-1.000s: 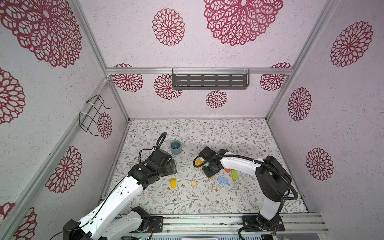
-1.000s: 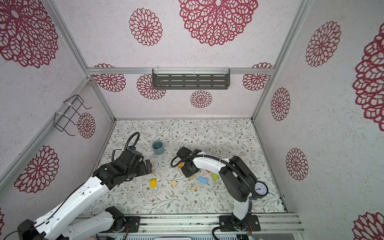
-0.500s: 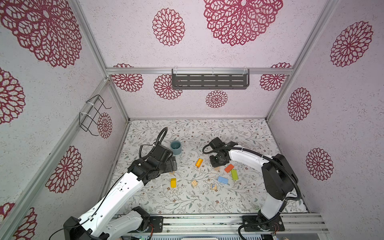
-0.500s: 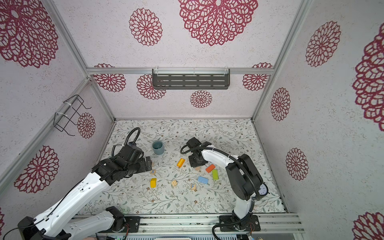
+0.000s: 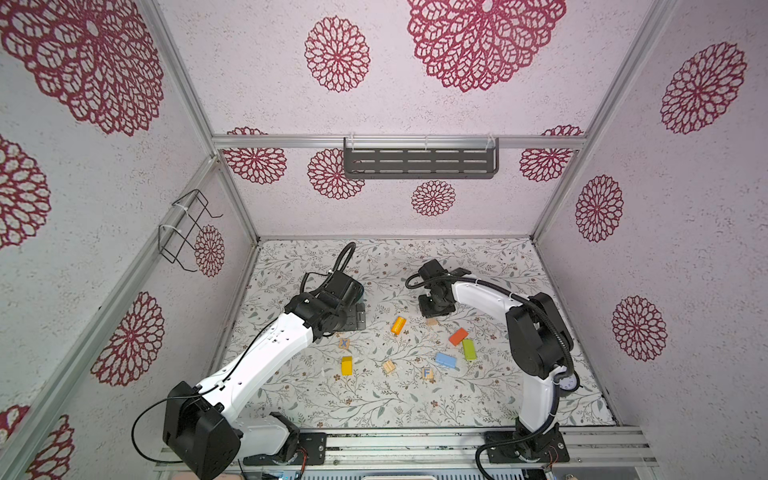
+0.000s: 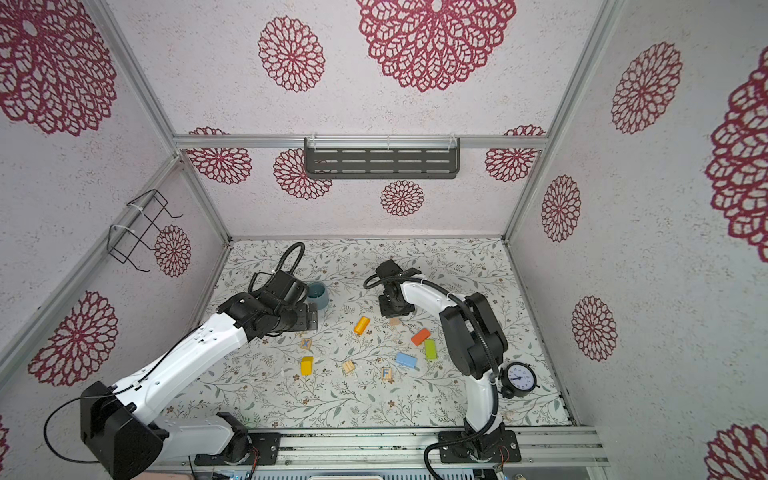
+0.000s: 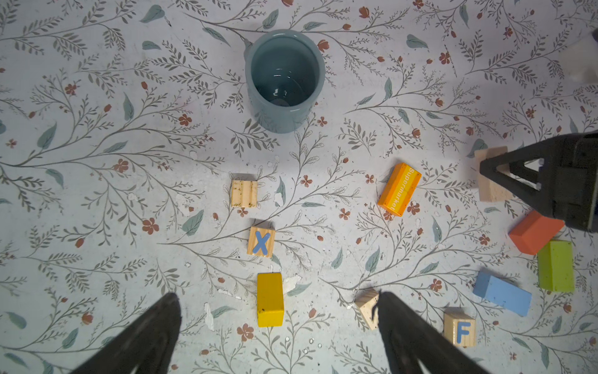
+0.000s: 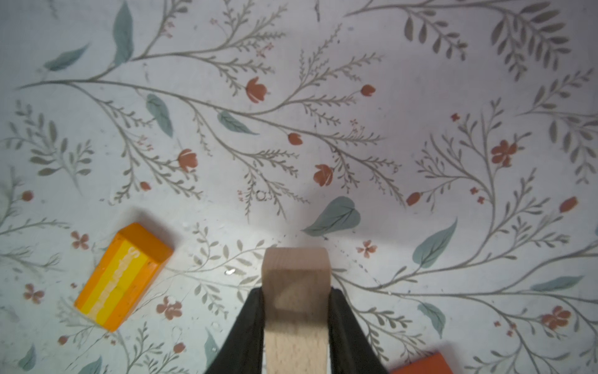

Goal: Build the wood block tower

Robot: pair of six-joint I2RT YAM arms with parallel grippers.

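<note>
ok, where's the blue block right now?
In both top views the blue block lies flat on the mat, right of centre, between the green block and the F cube, touching neither.

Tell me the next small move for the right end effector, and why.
Probably set the plain natural-wood oblong block, gripped in the right end effector, down on the bare floral mat as a base: no stack exists yet, and the orange striped wooden block lies loose nearby.
</note>
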